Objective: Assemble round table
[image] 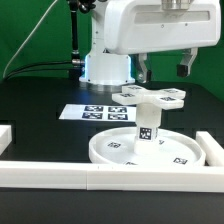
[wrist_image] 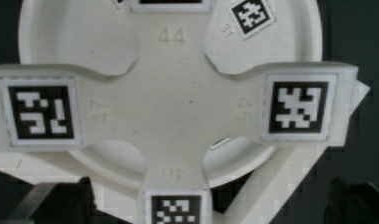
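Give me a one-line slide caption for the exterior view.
Cross-shaped piece sits atop the post standing in the round disc, with the gripper above it.

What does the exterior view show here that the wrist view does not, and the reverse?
Only the exterior view shows the post standing upright in the disc, the marker board and the border rails. Only the wrist view shows the cross-shaped piece close up, from above, with its tags readable. Both show the cross-shaped piece and the disc.
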Controlling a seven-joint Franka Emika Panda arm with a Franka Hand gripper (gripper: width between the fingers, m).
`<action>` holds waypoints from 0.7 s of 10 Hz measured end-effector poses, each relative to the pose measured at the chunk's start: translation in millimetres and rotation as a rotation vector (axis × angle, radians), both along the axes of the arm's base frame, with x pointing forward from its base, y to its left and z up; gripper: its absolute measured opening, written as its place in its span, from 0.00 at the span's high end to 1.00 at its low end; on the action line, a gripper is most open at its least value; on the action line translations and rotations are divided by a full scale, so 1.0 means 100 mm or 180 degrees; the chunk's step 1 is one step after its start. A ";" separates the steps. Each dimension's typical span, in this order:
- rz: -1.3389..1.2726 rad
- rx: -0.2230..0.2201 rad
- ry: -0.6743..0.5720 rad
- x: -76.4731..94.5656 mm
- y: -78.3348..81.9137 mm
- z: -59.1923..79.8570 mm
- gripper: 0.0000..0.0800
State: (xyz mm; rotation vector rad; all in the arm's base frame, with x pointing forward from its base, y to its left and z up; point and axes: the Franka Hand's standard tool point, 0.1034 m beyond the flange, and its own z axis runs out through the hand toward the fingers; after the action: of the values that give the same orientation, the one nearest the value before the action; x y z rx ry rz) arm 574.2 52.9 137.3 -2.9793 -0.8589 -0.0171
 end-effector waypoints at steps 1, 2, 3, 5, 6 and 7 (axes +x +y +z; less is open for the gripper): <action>0.0187 -0.0002 -0.0008 0.00 -0.01 0.00 0.19; 0.0289 -0.0002 -0.0012 0.00 -0.01 0.00 0.19; 0.0604 -0.0016 -0.0041 0.01 -0.02 0.00 0.19; 0.1331 -0.0095 -0.0075 0.00 -0.04 -0.03 0.19; 0.1615 -0.0122 -0.0076 0.00 -0.05 -0.03 0.19; 0.1969 -0.0166 -0.0067 -0.01 -0.06 -0.04 0.19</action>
State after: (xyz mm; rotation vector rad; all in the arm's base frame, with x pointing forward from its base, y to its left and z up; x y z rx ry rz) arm 573.6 47.1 133.7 -2.6211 -1.7551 -0.0058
